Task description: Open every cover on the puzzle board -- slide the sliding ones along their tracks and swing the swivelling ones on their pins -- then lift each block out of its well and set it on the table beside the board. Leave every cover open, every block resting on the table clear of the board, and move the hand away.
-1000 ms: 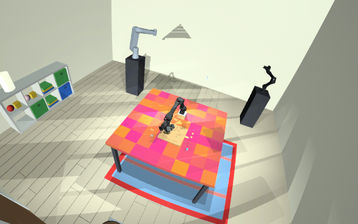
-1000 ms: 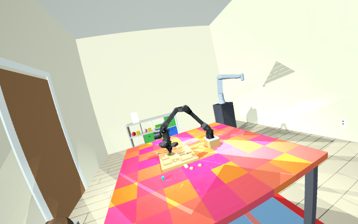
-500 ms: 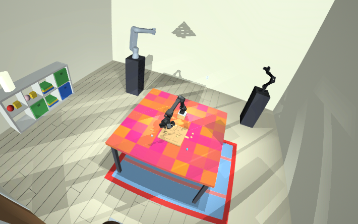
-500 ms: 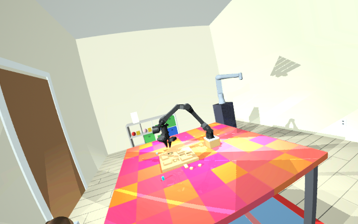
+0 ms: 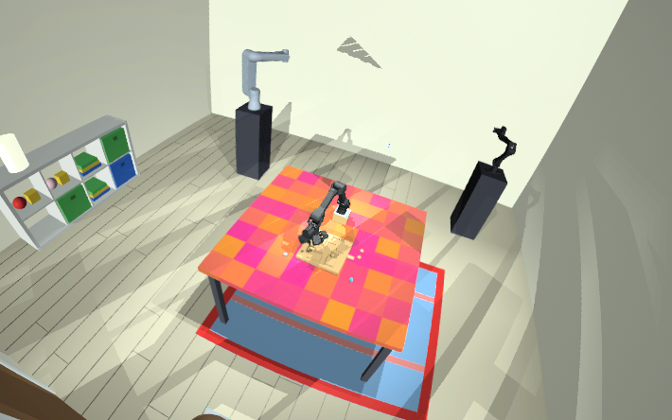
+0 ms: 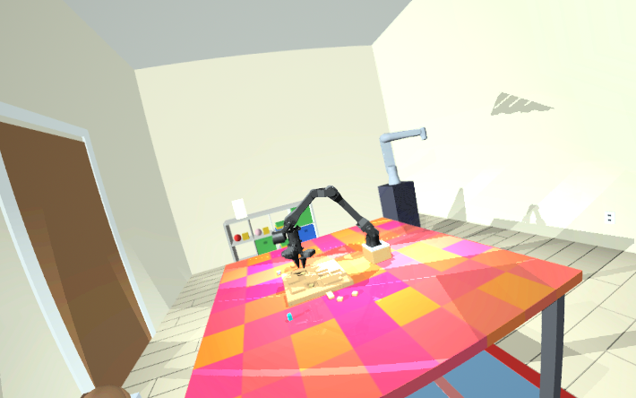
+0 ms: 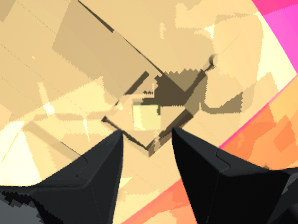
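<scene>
The pale wooden puzzle board (image 5: 328,265) (image 6: 311,295) (image 7: 30,65) lies on the table. My gripper (image 6: 300,267) (image 7: 147,135) is partly open and empty, pointing down over the board's far-left part. In the wrist view a pale yellow-green block (image 7: 146,116) sits in an uncovered well, just ahead of the fingertips. A small knob (image 7: 212,61) stands beyond it. Three small pale blocks (image 5: 350,256) (image 6: 330,295) lie on the table beside the board. A cyan piece (image 5: 350,279) (image 6: 289,315) and a whitish piece (image 5: 285,254) (image 6: 279,272) lie apart from it. Shadows obscure the covers' positions.
The checkered table (image 5: 255,235) (image 6: 390,341) carries the arm's pale base block (image 5: 340,218) (image 6: 377,253) behind the board. The arm arches over from that base. A shelf (image 5: 36,236) and two arms on dark pedestals (image 5: 253,148) (image 5: 478,201) stand away from the table.
</scene>
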